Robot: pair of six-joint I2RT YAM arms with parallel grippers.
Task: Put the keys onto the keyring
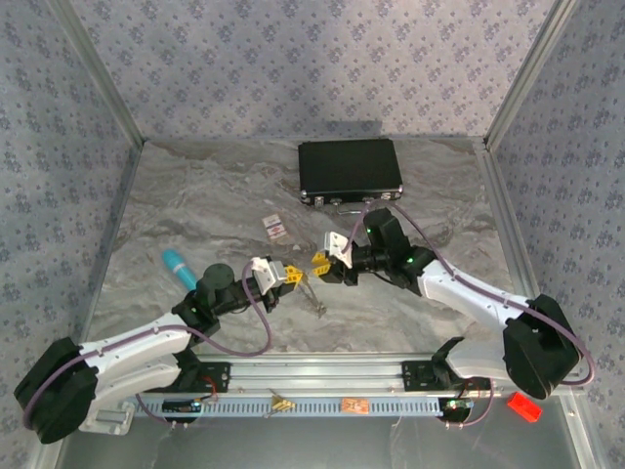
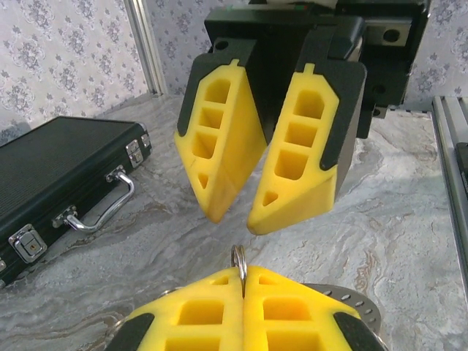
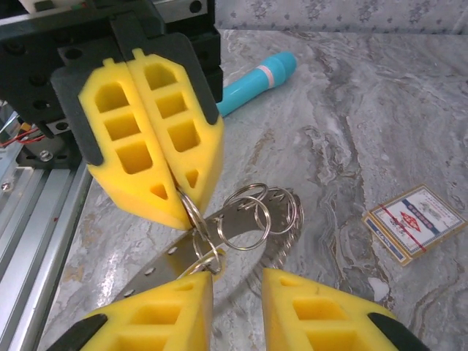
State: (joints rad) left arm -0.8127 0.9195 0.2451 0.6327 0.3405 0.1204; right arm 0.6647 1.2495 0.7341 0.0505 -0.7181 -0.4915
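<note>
Right claw [image 3: 238,281], narrowly parted and empty at frame bottom, sits just under the keyring [image 3: 252,212], pinched mid-frame by my shut left claw [image 3: 179,208] from upper left, rings fanning rightward over the counter [image 3: 380,110].

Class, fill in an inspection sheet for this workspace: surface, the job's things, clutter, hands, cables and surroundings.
Surface: grey marbled table.
Job's things: keyring, a cluster of split rings on a perforated metal strip, held up between the two hands.
Clutter: black case, closed, at the far side; teal cylinder lying flat; red-and-white box lying flat.
Hands: left hand shut on one ring of the keyring; right hand open, facing it closely.
Cables: purple cable looping along each arm.
Surroundings: patterned walls on three sides; metal rail at the near edge.
</note>
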